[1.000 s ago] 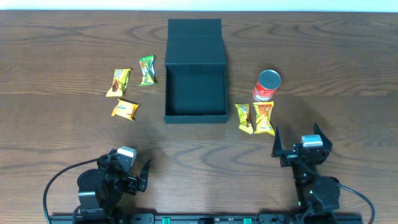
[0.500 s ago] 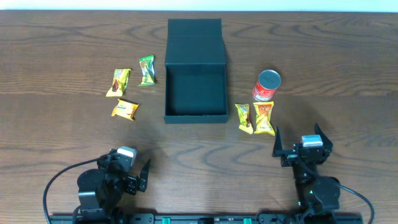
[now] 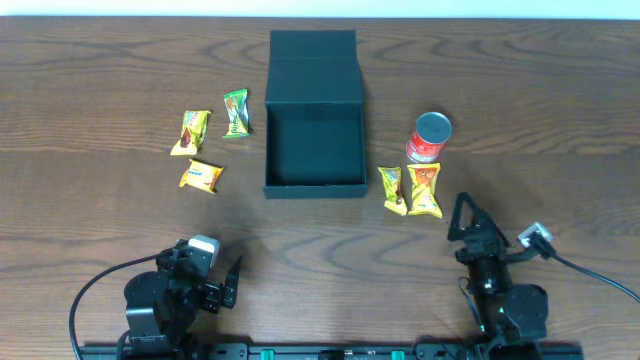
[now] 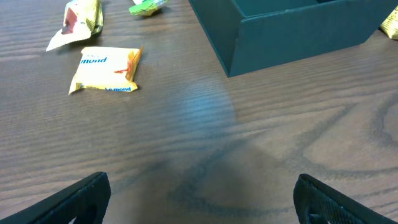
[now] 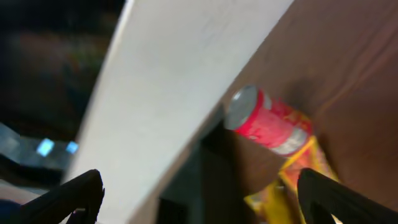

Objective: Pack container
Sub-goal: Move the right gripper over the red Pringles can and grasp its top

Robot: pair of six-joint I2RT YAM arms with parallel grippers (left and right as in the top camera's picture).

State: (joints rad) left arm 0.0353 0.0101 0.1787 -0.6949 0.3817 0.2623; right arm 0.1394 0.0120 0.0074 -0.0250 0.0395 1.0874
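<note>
The black container stands open at the table's middle, its flap lid folded back; its near corner shows in the left wrist view. Three snack packets lie left of it: a yellow one, also in the left wrist view, another yellow one and a green one. Two more packets lie right of it. My left gripper is open and empty near the front edge. My right gripper is open, empty and rolled over on its side.
A small red can stands right of the container, behind the two packets; it shows tilted in the right wrist view. Cables run from both wrists out to the sides.
The right wrist has rolled sideways, so its gripper now stands edge-on and its camera view is tilted. The left arm and all objects have not moved.
</note>
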